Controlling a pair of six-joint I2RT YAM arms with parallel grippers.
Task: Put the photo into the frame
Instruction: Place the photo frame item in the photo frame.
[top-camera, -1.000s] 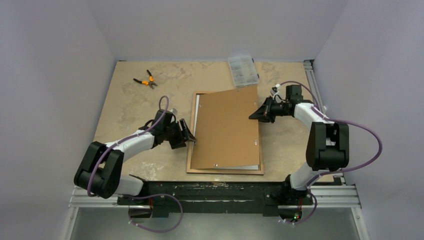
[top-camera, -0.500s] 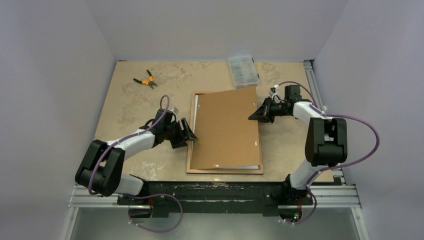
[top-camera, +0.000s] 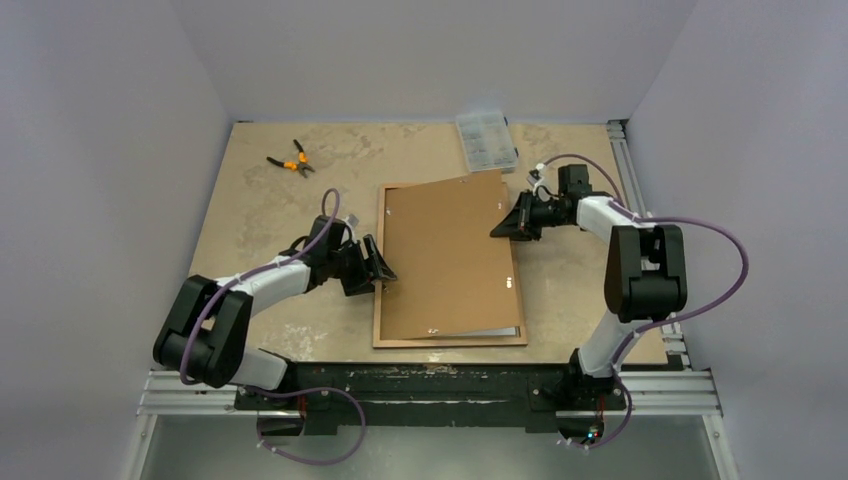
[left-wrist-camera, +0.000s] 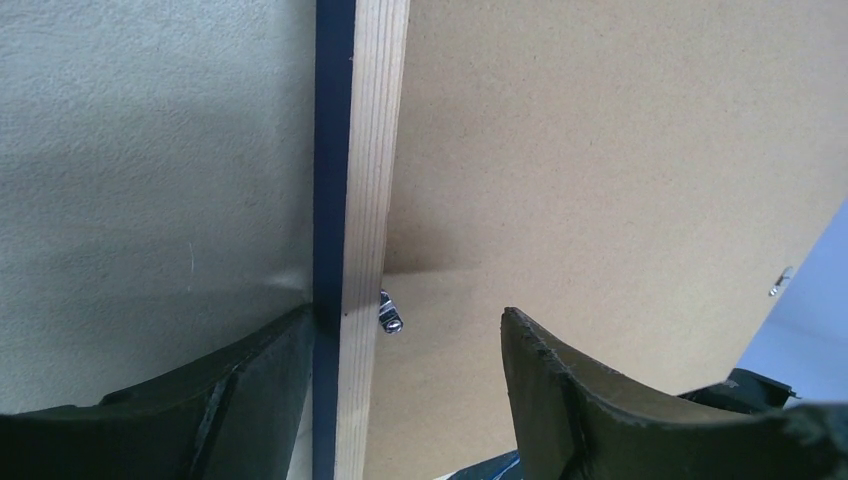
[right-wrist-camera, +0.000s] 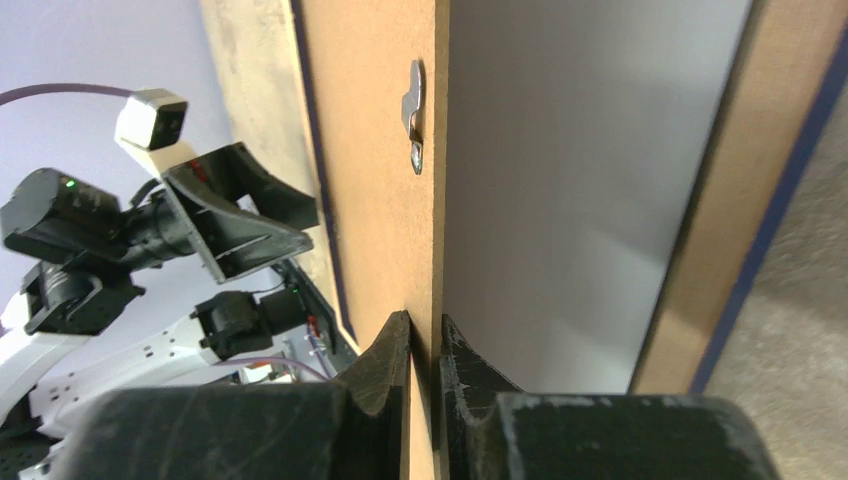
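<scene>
Table with frame, pliers, parts box

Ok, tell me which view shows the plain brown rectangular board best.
Top external: the whole plain brown rectangular board shows, askew over the thin-railed picture frame. Left wrist shows only a patch beside a rail; right wrist shows the right gripper, jaws shut on its edge.

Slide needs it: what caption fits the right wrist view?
The right end effector pinches the brown board by its edge, above the frame.
</scene>
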